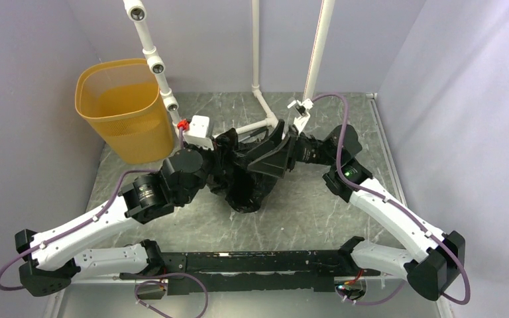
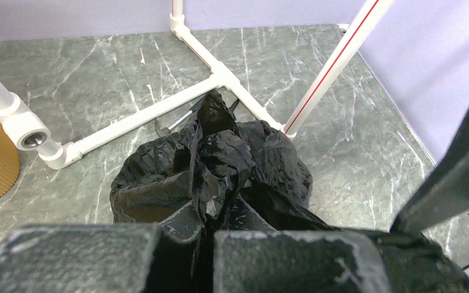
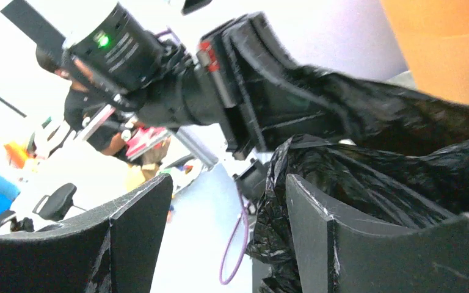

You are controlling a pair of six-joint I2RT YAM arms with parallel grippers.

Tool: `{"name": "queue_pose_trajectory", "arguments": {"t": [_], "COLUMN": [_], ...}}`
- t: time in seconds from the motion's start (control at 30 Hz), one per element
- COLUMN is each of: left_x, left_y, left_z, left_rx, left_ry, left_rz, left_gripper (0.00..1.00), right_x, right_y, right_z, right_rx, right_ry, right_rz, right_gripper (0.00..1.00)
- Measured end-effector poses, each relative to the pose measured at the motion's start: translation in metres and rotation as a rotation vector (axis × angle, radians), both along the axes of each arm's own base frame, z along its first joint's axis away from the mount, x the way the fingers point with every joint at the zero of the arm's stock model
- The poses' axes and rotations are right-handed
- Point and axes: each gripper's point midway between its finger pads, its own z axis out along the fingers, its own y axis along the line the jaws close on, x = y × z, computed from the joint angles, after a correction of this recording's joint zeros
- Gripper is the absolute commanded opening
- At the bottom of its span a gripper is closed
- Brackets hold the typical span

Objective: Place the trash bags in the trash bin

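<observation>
1. Two arms reach in from the near corners of the table point(image 1: 305, 222), elbows bent, wrists meeting over its middle.
2. On the left gripper point(image 1: 225, 149) point(image 2: 207, 247) the fingers are pressed together, pinching a fold of the bag point(image 1: 245, 192) point(image 2: 220, 159).
3. On the right gripper point(image 1: 275, 151) point(image 3: 229, 204) the fingers are spread, with the bag just beside one of them.
4. Crumpled, the bag hangs above mid-table. The bin point(image 1: 122, 109) stands at the far left corner, apart from it.
</observation>
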Motion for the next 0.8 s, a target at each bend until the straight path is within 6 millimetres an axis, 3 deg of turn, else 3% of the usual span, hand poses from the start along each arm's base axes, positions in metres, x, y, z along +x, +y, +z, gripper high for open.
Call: {"name": "queue_pose_trajectory", "arguments": {"t": [0.1,0.33,0.5,0.6,0.8], "left_x": [0.002,0.005,0.006,0.006,0.006], "left_y": [0.002,0.003,0.005,0.007,0.014], "left_z": [0.0,0.0,0.001,0.002,0.005], "left_rx": [-0.011,-0.016,-0.02,-0.029,-0.063], "left_ry": [0.004,0.009,0.01,0.008,0.009], "left_rz": [0.012,0.011,0.011,0.014,0.032], "left_gripper": [0.03,0.03,0.02,0.02,0.02], "right_x": [-0.01,-0.007,-0.001,0.0,-0.017], "right_y": [-0.002,-0.003,-0.008,-0.011,-0.013], "right_z": [-0.002,-0.056,-0.082,-0.085,-0.09], "right_rx": [-0.012,-0.194,-0.283,-0.294,-0.262], "right_ry": [-0.031,-0.055,-0.074,-0.087,-0.112], "right_rz": [0.049,0.053,0.021,0.018,0.124], "right_gripper": [0.74,0.77,0.78,0.78,0.76]}}
